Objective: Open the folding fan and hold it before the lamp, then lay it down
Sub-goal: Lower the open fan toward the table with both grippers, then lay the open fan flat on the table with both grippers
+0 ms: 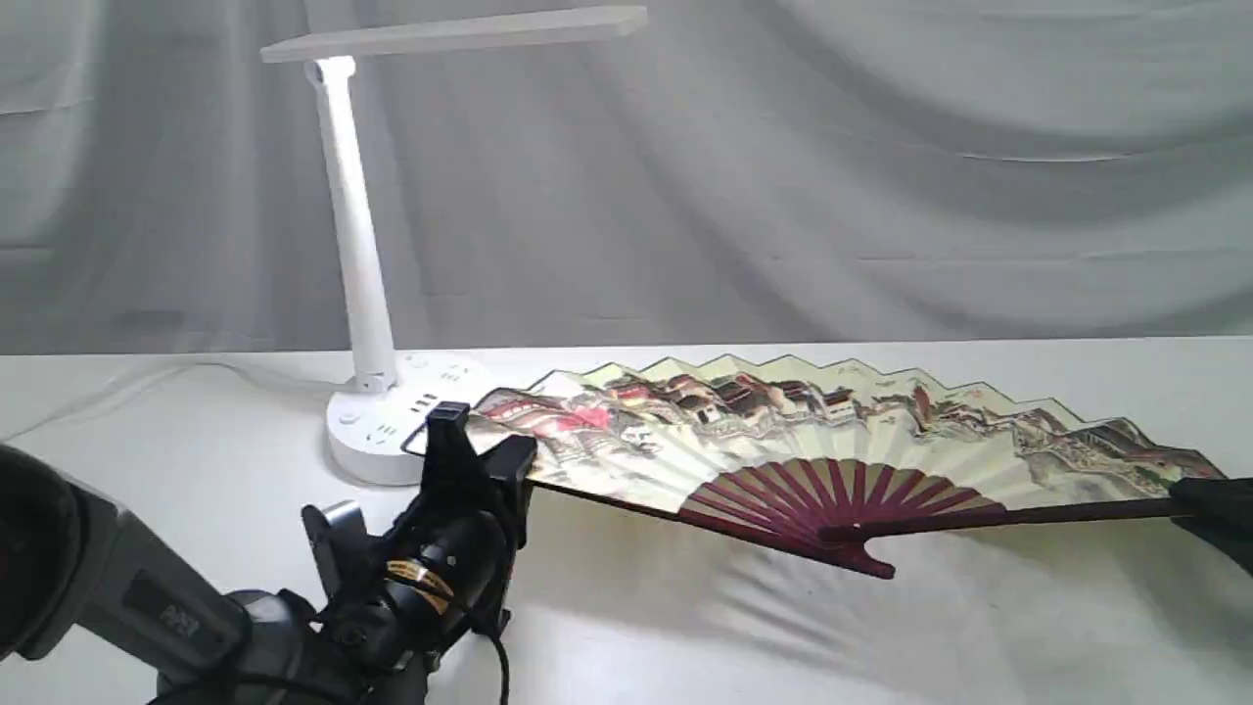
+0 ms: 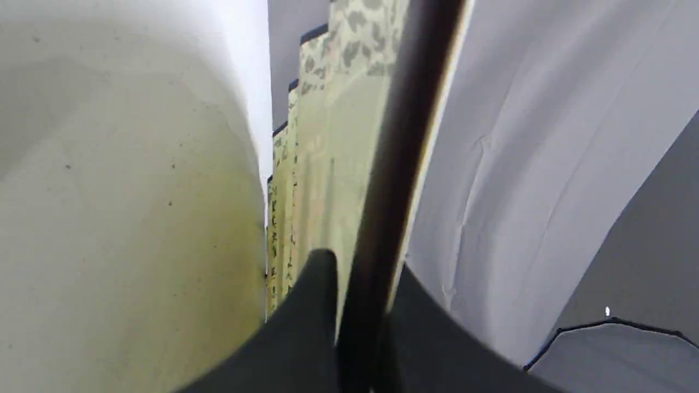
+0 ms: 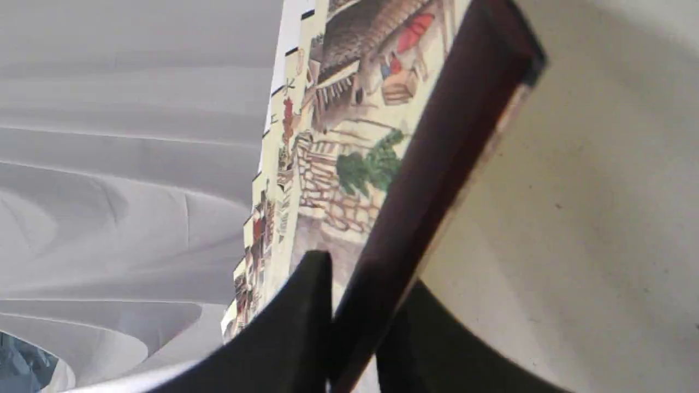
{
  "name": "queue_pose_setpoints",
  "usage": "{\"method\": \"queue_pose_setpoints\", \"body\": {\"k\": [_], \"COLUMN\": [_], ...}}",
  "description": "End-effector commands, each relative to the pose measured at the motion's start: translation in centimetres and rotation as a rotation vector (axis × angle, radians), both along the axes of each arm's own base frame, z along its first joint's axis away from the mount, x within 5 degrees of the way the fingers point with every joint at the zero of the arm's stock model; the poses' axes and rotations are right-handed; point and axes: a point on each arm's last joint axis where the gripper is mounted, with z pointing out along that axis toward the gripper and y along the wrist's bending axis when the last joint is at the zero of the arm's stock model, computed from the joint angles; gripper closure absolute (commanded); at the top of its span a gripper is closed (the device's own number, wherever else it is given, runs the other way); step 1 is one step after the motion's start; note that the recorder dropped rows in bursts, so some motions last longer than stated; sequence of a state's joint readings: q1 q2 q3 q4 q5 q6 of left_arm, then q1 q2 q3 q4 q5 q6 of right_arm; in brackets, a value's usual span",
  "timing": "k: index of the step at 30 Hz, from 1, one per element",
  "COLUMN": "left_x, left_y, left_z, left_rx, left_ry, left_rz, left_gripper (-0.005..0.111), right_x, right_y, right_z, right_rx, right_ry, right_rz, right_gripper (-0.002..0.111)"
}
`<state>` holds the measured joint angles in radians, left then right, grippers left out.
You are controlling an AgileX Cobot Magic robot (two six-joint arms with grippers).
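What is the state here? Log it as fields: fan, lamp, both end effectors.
folding fan: fully spread, painted side toward the exterior camera
lamp: upright, base partly behind the fan's left end
left end effector: shut on the fan's left outer rib
right end effector: opening around the fan's right outer rib
table: white, fan's shadow cast on it

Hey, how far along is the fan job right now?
Done: the fan is spread fully open. In hand: the left gripper clamps one outer rib and the right gripper is opening around the other, holding it low by the lamp; its shadow on the table suggests it isn't resting flat. Left: laying it down, letting go. The lamp step: cannot tell.
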<state>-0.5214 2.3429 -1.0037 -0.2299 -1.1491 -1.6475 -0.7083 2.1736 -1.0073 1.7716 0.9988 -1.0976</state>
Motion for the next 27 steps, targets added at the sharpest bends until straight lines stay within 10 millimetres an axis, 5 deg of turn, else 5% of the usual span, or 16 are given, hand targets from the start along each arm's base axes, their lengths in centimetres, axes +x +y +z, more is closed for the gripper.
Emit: {"method": "queue_pose_setpoints", "body": {"k": [1,27], "left_x": [0.6,0.8], "left_y": [0.5,1.0], "left_z": [1.4,0.9], "left_rx": [-0.098,-0.017], "left_ry": [-0.068,-0.045], "left_rz": [0.075,0.106], "left_gripper": [0.107,0.101], "right_x": [1.2,2.4], "right_y": [0.7,1.1], "right_z": [-0.4,-0.6], "right_rx": [-0.103,-0.179], "right_ry": [0.008,0.039], "right_rz": [0.066,0.072], "right_gripper": [0.108,0.103]}}
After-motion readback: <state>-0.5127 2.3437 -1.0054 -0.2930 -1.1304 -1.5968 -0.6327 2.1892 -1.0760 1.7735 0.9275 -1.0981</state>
